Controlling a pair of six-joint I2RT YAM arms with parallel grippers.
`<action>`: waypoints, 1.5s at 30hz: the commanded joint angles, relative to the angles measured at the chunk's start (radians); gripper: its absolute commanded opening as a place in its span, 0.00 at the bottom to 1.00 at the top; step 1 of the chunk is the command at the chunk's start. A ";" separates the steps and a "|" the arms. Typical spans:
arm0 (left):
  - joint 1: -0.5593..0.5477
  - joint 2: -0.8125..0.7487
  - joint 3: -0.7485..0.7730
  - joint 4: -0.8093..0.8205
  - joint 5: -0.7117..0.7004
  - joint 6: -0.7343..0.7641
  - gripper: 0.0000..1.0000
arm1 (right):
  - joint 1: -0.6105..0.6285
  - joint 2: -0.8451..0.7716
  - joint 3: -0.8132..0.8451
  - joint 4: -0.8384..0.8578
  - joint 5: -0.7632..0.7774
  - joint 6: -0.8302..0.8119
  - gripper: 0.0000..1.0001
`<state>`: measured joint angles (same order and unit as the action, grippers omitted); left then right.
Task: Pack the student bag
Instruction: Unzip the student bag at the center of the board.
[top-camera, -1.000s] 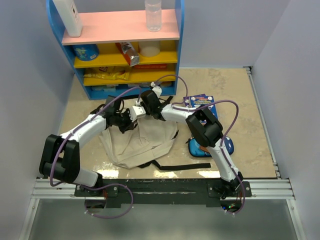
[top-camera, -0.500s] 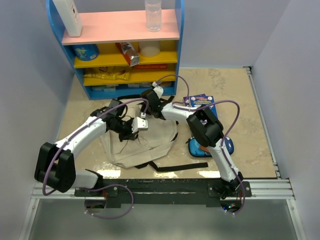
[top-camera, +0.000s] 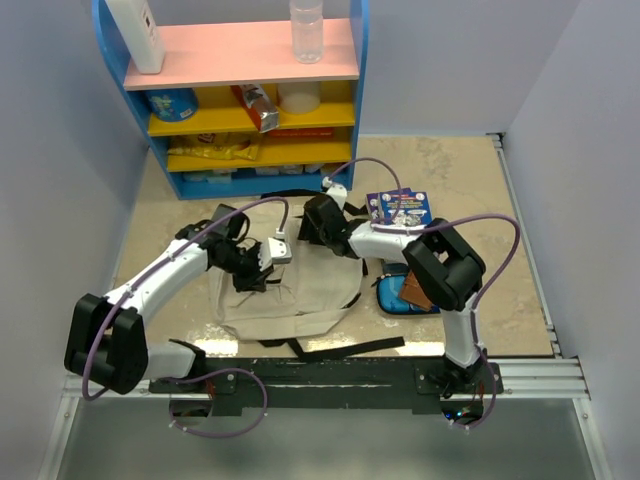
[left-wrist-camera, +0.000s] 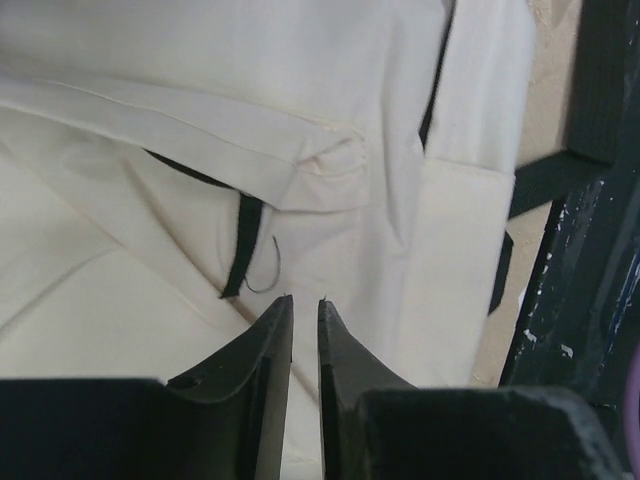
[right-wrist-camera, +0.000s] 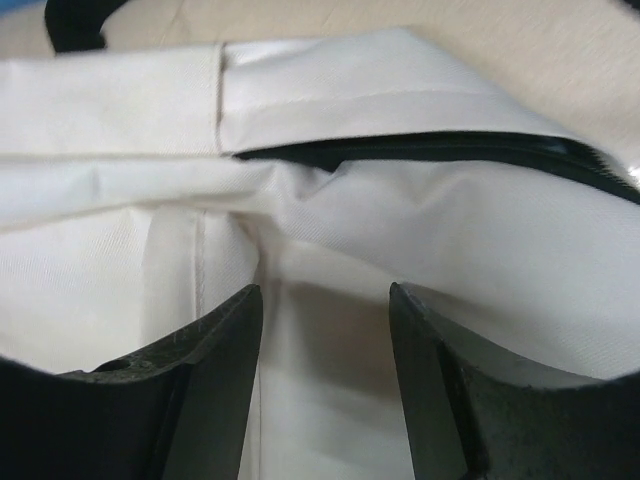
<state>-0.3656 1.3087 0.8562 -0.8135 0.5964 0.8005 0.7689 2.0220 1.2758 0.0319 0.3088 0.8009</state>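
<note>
Two arms are working over one table (top-camera: 470, 200): the left arm (top-camera: 165, 272) and the right arm (top-camera: 375, 240). One bag (top-camera: 290, 300) is lying beneath them. Two books (top-camera: 400, 207) and one blue case (top-camera: 390, 298) are lying beside it. One shelf unit (top-camera: 358, 110) is standing behind, showing one pink board (top-camera: 230, 50) and two yellow ones. Two bottles are standing on the pink board: one white bottle (top-camera: 137, 30) and one clear bottle (top-camera: 306, 30). One blue can (top-camera: 172, 103) is sitting on the upper yellow board (top-camera: 215, 122).

light: bright, even | shadows: soft | wrist close-ups: slightly blurred
</note>
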 joint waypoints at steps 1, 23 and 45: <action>0.010 -0.025 -0.014 0.056 0.011 -0.047 0.20 | 0.104 -0.052 -0.049 0.005 0.027 -0.081 0.57; 0.197 0.147 -0.046 0.497 -0.276 -0.383 0.07 | 0.259 -0.201 -0.058 -0.046 0.141 -0.143 0.61; 0.197 0.133 -0.068 0.517 -0.282 -0.363 0.08 | 0.290 -0.187 -0.093 -0.138 0.205 -0.111 0.49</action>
<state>-0.1715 1.4696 0.7925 -0.3225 0.3096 0.4301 1.0592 1.8923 1.2022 -0.1158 0.4713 0.6834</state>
